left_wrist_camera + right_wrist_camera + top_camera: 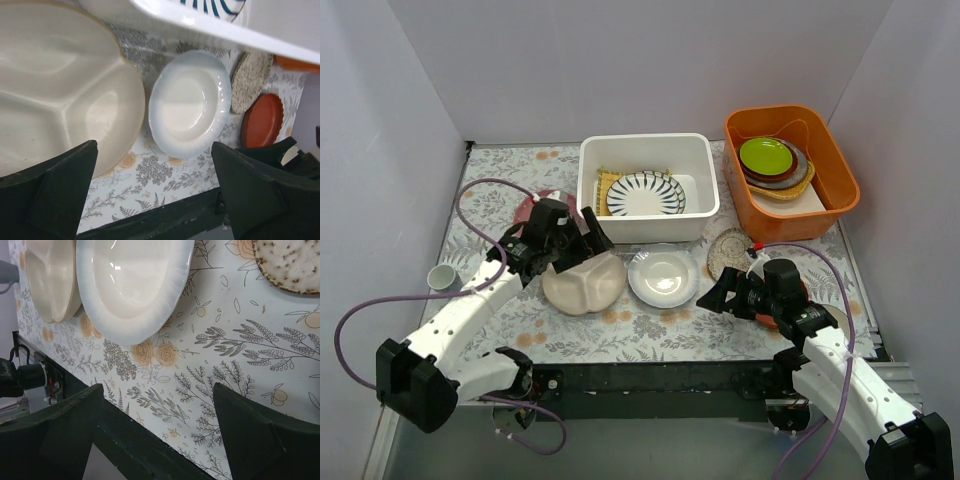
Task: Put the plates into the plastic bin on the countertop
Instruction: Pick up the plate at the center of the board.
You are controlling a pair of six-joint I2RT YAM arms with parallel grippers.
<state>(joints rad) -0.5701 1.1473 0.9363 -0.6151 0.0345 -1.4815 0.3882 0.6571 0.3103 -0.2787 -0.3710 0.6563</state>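
The white plastic bin [588, 190] stands at the back of the countertop [650, 330]. A blue-striped plate [645, 194] lies inside it. In front of it lie a cream three-section plate [583, 285], a glossy white plate [662, 276] and a beige lacy plate [730, 248]. A pink dotted plate [528, 208] shows partly behind my left gripper [582, 238]. That gripper hovers open and empty above the cream plate [55, 100]. A red-brown plate [262, 120] lies right of the lacy one [251, 80]. My right gripper [725, 293] stands open and empty, low over the counter, beside the white plate [130, 285].
An orange tub [840, 190] at the back right holds stacked lime-green and brown dishes [767, 158]. A yellow bamboo mat [608, 185] sits in the white bin's left end. A small white cup [441, 277] stands at the left edge. The counter's dark front edge [125, 440] runs under my right gripper.
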